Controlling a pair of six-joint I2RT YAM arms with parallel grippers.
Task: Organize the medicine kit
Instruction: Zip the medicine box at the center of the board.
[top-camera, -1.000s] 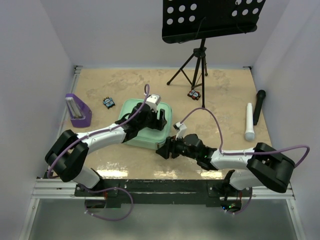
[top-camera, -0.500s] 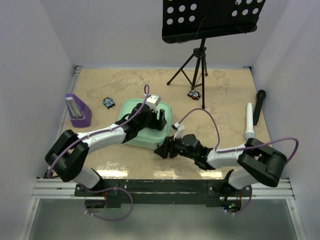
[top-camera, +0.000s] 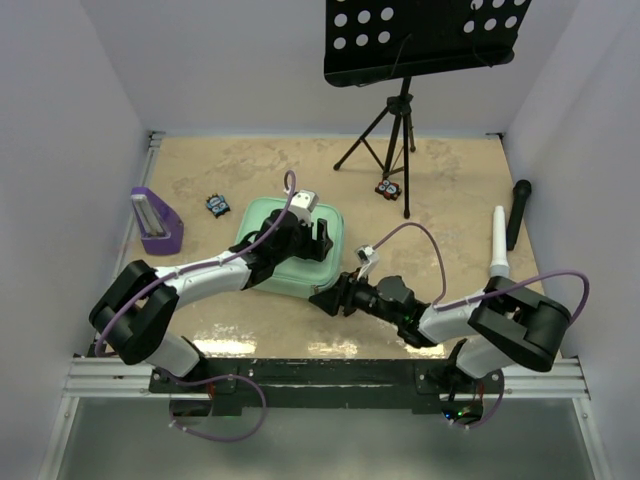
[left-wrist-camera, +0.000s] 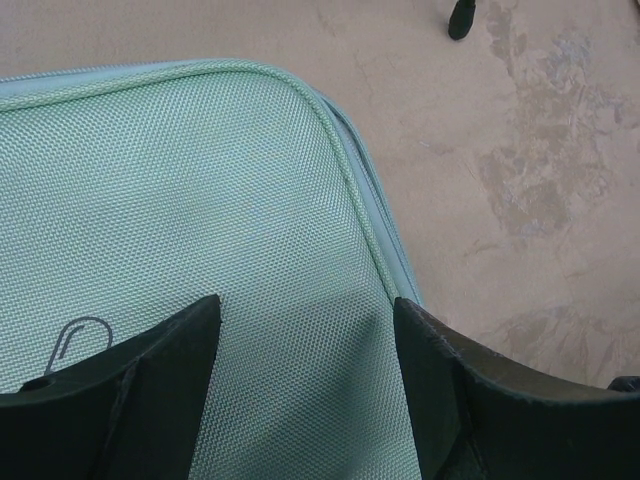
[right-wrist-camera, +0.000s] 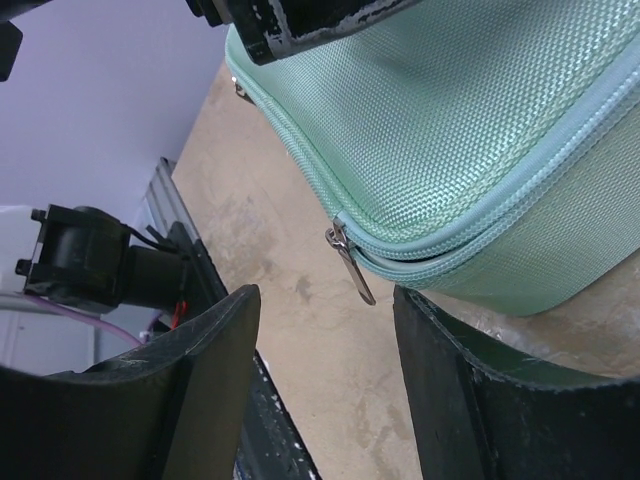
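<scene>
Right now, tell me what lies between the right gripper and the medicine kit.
In the right wrist view, nothing separate: between the open right gripper and the medicine kit only its own zipper pull dangles, over bare tabletop.

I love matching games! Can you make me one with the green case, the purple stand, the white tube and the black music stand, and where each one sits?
1. mint-green fabric medicine kit
2. purple plastic stand
3. white plastic tube
4. black perforated metal music stand

A. at the back
B. far left
C. far right
D. middle, under the left pincer

Pairs: 1-D, 2-B, 3-C, 4-A.
</scene>
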